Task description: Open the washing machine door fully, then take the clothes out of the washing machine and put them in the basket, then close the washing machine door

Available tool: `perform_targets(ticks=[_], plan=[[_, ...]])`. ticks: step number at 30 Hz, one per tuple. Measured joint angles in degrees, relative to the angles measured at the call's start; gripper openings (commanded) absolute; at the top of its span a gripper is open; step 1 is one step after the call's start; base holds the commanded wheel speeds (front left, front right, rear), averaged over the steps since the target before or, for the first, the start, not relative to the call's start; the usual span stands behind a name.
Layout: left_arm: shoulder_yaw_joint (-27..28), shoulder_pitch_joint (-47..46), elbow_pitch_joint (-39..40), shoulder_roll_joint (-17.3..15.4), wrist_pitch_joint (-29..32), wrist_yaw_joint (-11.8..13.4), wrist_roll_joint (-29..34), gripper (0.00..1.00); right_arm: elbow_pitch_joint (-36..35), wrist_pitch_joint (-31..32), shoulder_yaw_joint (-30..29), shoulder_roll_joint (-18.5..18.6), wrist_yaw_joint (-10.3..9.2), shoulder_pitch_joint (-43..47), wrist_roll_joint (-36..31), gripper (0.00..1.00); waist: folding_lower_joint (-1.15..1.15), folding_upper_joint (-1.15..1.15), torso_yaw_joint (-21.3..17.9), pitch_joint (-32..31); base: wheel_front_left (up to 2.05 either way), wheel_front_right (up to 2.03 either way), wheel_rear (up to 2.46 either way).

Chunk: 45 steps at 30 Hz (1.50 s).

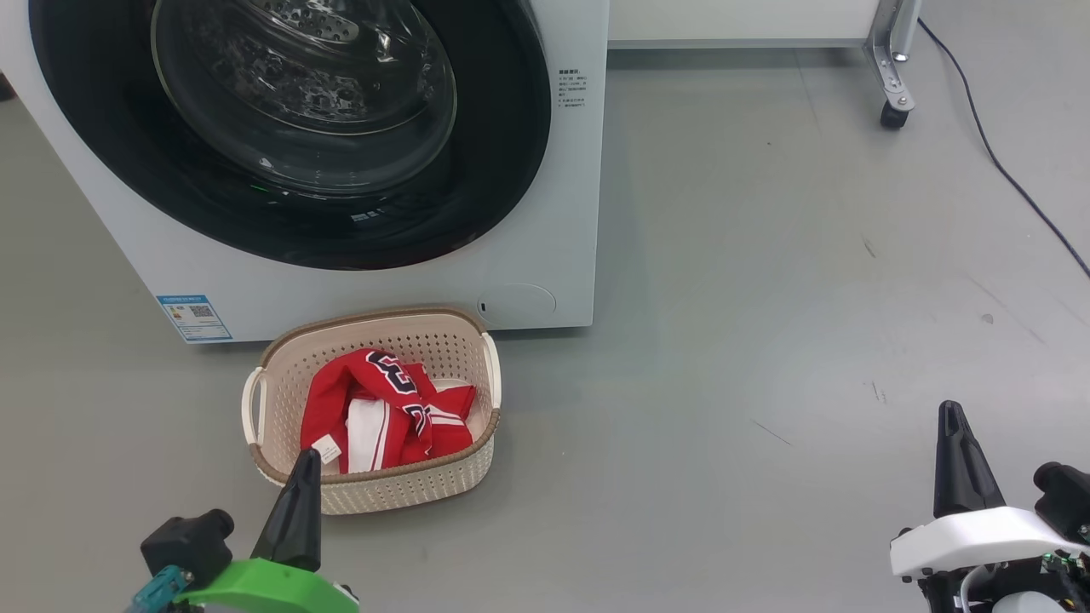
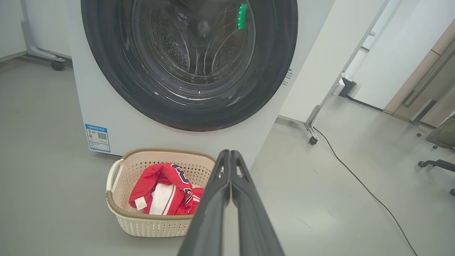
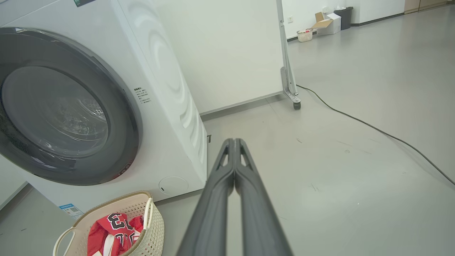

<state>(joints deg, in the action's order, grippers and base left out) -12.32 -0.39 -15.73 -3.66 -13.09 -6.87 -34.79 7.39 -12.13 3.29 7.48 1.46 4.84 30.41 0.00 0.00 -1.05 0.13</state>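
1. Basket (image 1: 409,492): stands on the floor (image 1: 724,383) just in front of the washing machine (image 1: 572,213), near its lower front edge. It holds the clothes (image 1: 383,409), a crumpled red jersey with white panels and dark numerals, lying below the rim.
2. Washing machine: door (image 1: 498,170) lies flush against the front. The perforated drum (image 1: 306,51) shows through the glass.
3. Left hand (image 1: 304,464): low at the near side of the basket, fingers pressed together and gripping nothing. The left wrist view shows the hand (image 2: 230,154) pointing toward the machine's lower front, short of the basket.
4. Right hand (image 1: 951,421): well apart from the basket over bare floor, fingers pressed together and empty. The right wrist view shows the hand (image 3: 234,142) aimed past the machine's side.
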Motion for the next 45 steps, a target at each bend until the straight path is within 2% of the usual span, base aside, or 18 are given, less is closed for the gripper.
perform_targets(ticks=[45], plan=[[6.91, -0.22, 0.43, 0.18, 8.7, 0.0, -29.39, 0.0, 4.22, 9.07, -5.28, -2.55, 2.59, -3.63, 30.74, 0.0, 0.0, 0.0, 0.52, 0.02, 0.0, 0.0, 0.0]])
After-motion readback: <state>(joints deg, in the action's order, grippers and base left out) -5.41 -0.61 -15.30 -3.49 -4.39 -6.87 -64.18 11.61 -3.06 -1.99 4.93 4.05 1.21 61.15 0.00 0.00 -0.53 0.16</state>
